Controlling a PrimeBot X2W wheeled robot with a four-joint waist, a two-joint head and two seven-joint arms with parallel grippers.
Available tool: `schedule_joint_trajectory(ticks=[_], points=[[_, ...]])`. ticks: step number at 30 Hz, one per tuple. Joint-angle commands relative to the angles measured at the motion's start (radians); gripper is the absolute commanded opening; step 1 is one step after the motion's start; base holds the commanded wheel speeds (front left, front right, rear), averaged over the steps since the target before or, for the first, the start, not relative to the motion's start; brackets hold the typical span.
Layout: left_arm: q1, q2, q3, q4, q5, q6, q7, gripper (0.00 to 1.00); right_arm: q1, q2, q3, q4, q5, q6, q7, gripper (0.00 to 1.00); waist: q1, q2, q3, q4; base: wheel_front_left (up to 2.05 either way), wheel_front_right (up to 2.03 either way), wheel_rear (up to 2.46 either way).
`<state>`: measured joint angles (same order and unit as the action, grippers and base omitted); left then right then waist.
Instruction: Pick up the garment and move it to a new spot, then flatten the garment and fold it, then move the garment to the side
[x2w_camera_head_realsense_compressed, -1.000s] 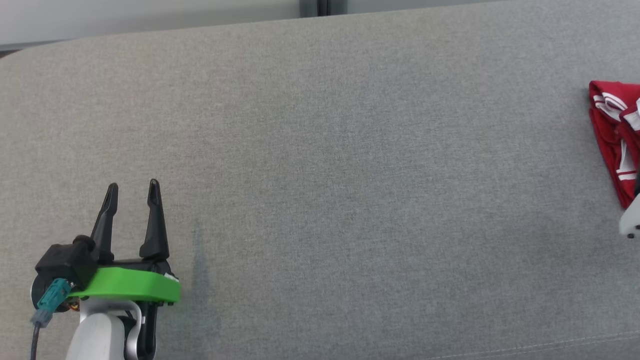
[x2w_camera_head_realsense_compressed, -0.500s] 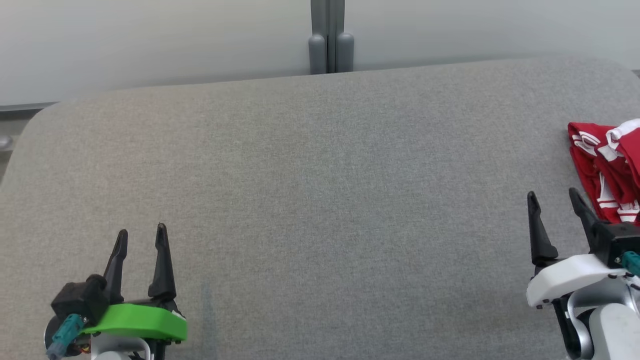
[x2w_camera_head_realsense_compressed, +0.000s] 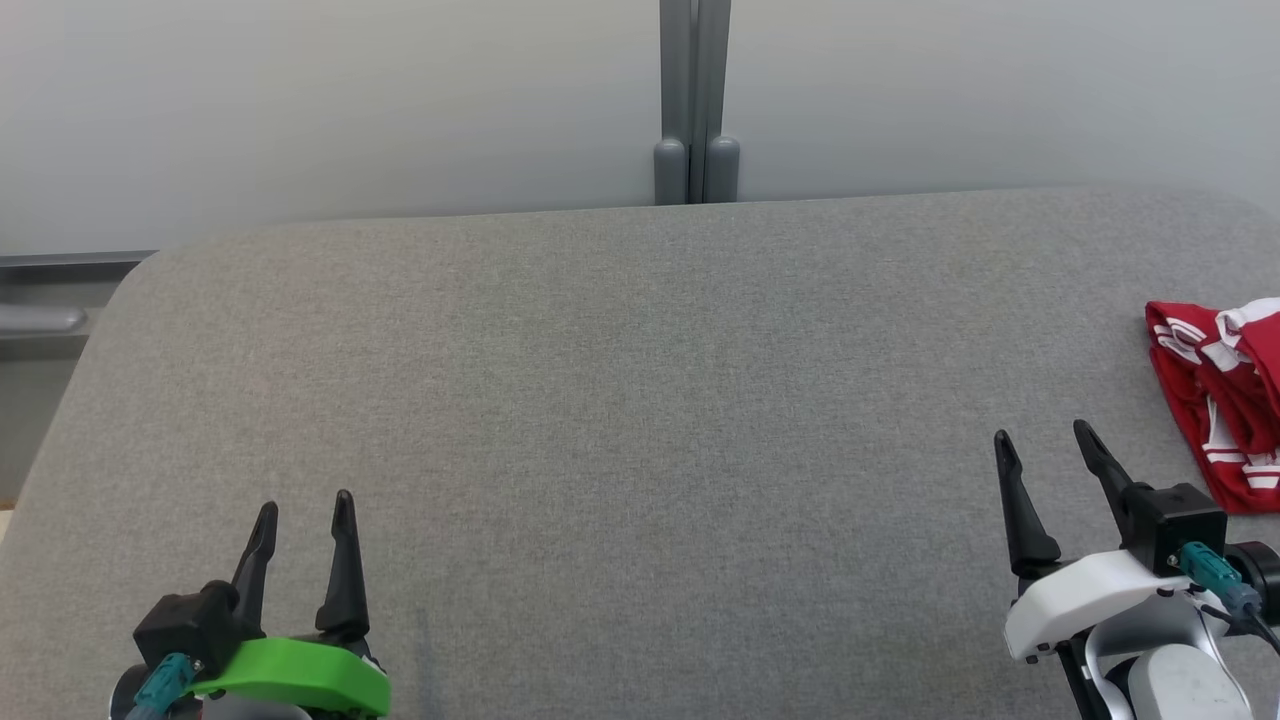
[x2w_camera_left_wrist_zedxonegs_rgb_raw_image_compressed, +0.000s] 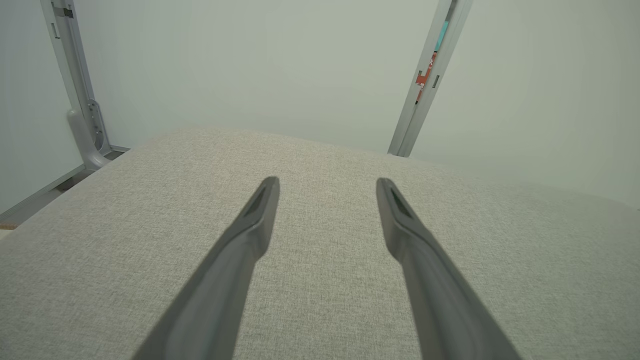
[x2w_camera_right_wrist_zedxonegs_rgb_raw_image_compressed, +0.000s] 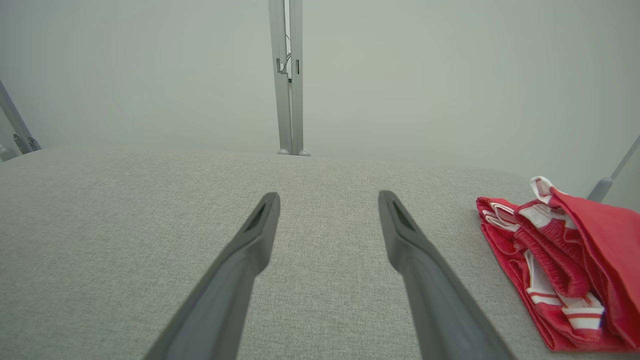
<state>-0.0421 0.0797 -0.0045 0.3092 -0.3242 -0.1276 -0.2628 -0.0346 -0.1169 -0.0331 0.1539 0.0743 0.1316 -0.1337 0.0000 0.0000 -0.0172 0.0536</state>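
A broad surface covered in grey woven fabric takes up most of the head view, and its far corners are rounded. Behind it stand plain, pale wall panels, which meet at a slim grey metal post with two rounded caps at its foot. At the far left, a grey ledge runs along the base of the wall. In the left wrist view, the same post leans across the wall and bears a small orange-red tag. The light is soft and even, with only faint shadows.
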Motion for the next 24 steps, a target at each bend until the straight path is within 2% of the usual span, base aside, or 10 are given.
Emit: schedule_joint_trajectory(ticks=[1,24], points=[[0.014,-0.001,0.001,0.003,0.002,-0.004,-0.002,1.00,0.011,-0.002,0.001,0.003,-0.002,-0.002,-0.001,1.00,0.0000,0.0000,-0.001,0.000,0.00,0.00,0.00],[0.004,0.005,-0.005,-0.006,0.002,-0.004,-0.002,1.00,0.014,0.017,-0.008,0.015,0.008,-0.002,-0.007,1.00,0.0000,0.0000,0.002,-0.009,0.00,0.00,0.00]])
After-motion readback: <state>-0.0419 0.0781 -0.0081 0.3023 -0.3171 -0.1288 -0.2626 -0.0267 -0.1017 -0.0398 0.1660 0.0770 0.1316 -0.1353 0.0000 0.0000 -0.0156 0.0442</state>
